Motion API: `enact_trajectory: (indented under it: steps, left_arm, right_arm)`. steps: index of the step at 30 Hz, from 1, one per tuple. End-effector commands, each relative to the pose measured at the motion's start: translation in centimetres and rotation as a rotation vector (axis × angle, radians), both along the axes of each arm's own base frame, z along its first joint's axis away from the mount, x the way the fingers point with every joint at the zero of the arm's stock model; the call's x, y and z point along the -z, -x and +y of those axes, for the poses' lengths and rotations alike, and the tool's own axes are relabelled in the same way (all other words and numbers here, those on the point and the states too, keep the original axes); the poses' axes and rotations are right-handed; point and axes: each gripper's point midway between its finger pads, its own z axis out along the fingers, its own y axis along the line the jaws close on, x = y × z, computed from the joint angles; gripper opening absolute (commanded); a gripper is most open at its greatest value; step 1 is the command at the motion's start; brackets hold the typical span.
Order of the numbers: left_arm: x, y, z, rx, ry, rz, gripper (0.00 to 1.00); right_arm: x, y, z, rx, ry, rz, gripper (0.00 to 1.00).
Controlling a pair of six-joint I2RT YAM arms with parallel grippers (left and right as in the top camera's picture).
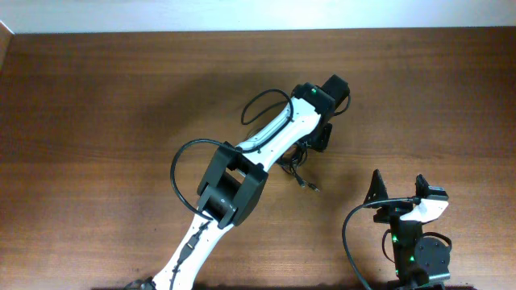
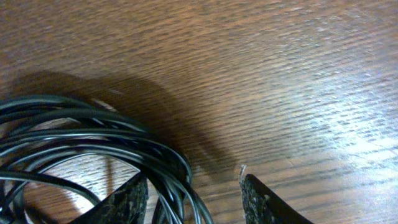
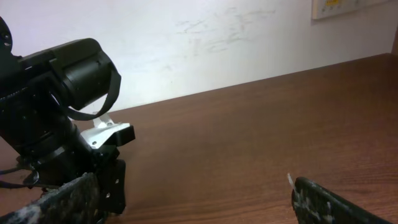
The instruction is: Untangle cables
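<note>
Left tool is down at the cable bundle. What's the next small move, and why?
Probably shut the left tool on the cables: several strands of the coil run between its open fingers, close to one of them. The right tool sits open, far off.

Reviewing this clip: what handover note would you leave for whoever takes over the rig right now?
Left claw: open, low over the brown wooden table, some strands of the thin black cables lying between its fingers, not pinched.
Right claw: open, empty, parked at the robot's right, away from the cables.
Cables: one tangled bundle mid-table beneath the left claw, a plug end sticking out.
Done: nothing separated.
Left: grip a strand, draw loops apart, lay cords out singly.
</note>
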Motion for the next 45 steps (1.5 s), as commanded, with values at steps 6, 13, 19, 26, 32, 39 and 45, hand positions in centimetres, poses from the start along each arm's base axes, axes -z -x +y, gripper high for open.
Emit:
enact_trajectory:
  steps: [6,13,19,26,32,39,45]
  left_arm:
    - [3.2,1.6,-0.6,0.005,-0.050,0.042,0.17]
    - [-0.4,1.5,-3.1,0.092,0.165,0.122,0.00]
    - [-15.5,1.4,-4.6,0.343,0.921,0.298,0.00]
    - [-19.4,2.7,0.3,0.421,1.171,0.368,0.00]
    - [-18.1,2.9,1.0,0.464,1.097,0.344,0.00]
    - [-18.2,3.2,0.6,0.538,1.111,0.304,0.00]
    - [-20.5,3.5,-0.5,0.481,1.251,0.350,0.00]
  right_arm:
    - [0.2,0.0,-0.4,0.023,-0.005,0.004,0.99]
    - [0.2,0.0,-0.4,0.023,-0.005,0.004,0.98]
    - [0.2,0.0,-0.4,0.023,-0.005,0.004,0.98]
    - [0.2,0.0,-0.4,0.023,-0.005,0.004,0.98]
    - [-0.3,0.0,1.8,-0.107,-0.017,-0.018,0.99]
    - [-7.2,2.5,6.3,-0.387,-0.080,-0.036,0.99]
    - [-13.7,2.6,7.2,-0.421,-0.109,0.395,0.98]
